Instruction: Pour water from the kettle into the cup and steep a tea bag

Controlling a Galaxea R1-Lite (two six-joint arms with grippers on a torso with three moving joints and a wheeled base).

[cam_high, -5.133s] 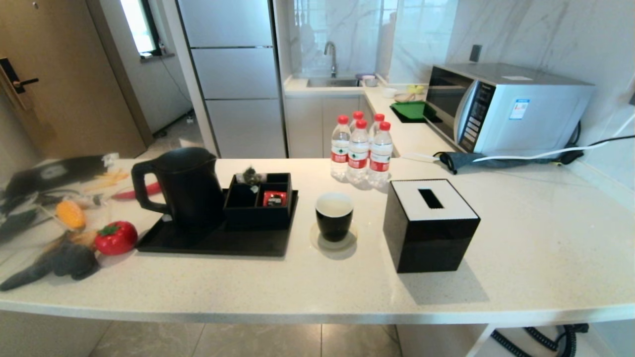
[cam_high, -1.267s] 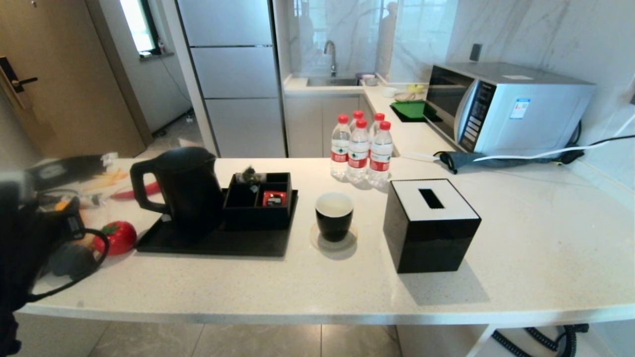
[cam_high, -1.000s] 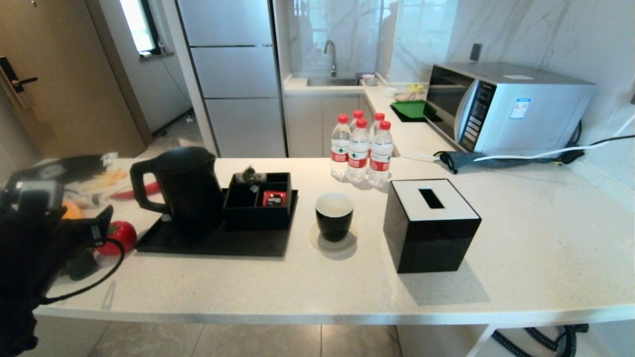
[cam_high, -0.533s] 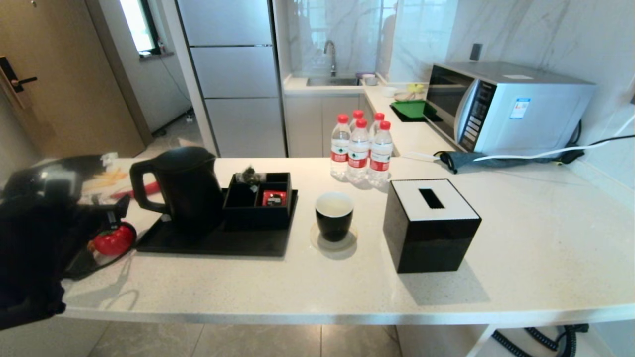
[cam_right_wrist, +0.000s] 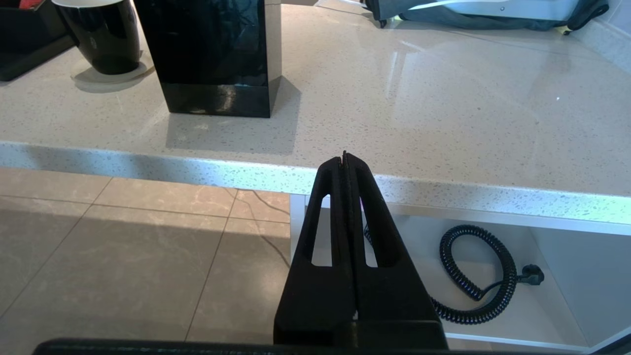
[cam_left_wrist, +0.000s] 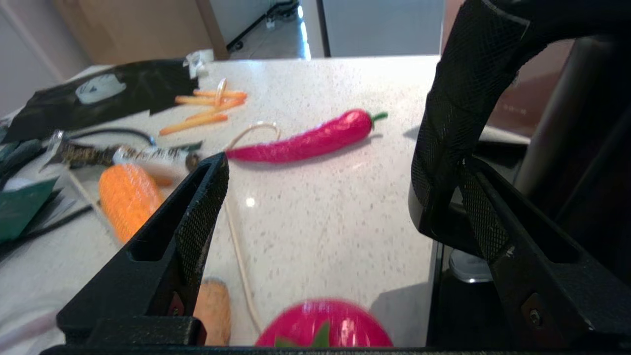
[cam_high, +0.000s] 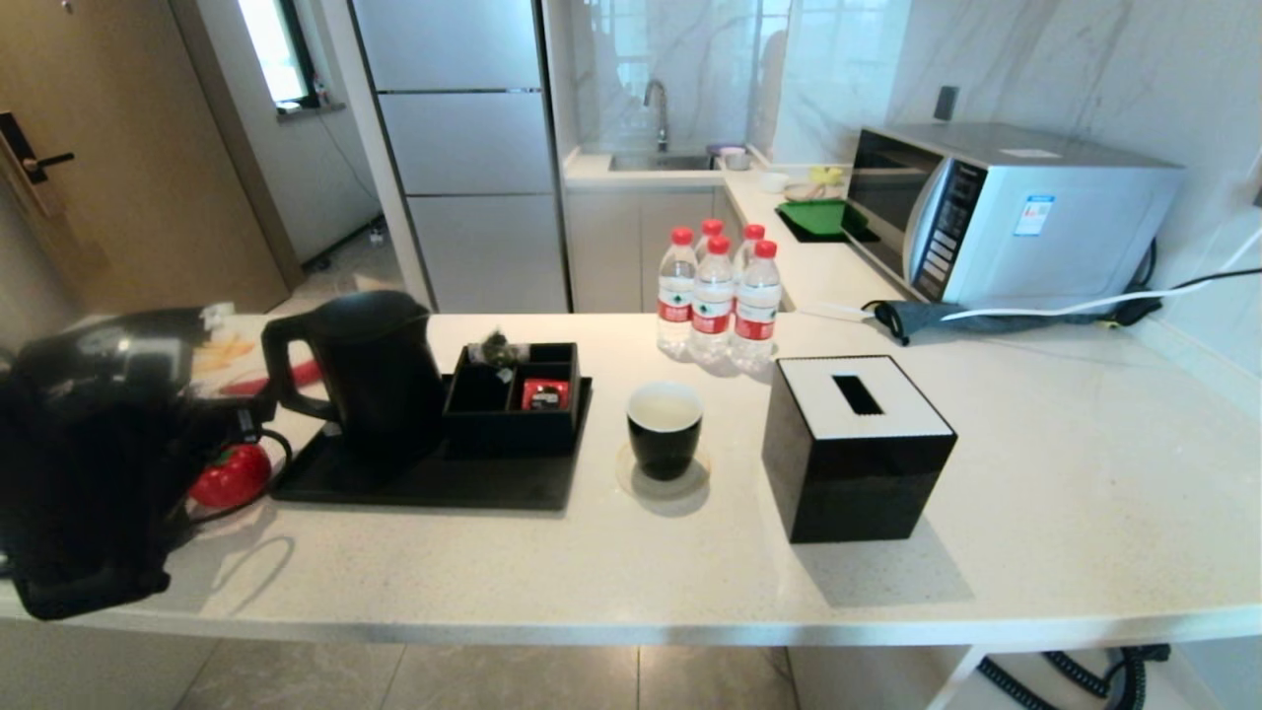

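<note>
kettle (cam_left_wrist: 567, 148) cut off by left wrist frame edge, only handle and body side visible. tomato (cam_left_wrist: 323, 328) blurred, partly cropped. left claw (cam_high: 258, 419) mostly hidden behind its arm in head view.

No lettering can be read. The bottles (cam_high: 714, 296) wear red labels with white marks too small to make out, the microwave (cam_high: 996, 212) carries a blue-and-white sticker and a control panel with illegible print, and the black bag (cam_left_wrist: 106, 93) shows a blurred pale logo.

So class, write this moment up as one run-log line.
left gripper: open beside kettle handle, not gripping | right gripper: shut, parked above counter level | cup: on coaster
</note>
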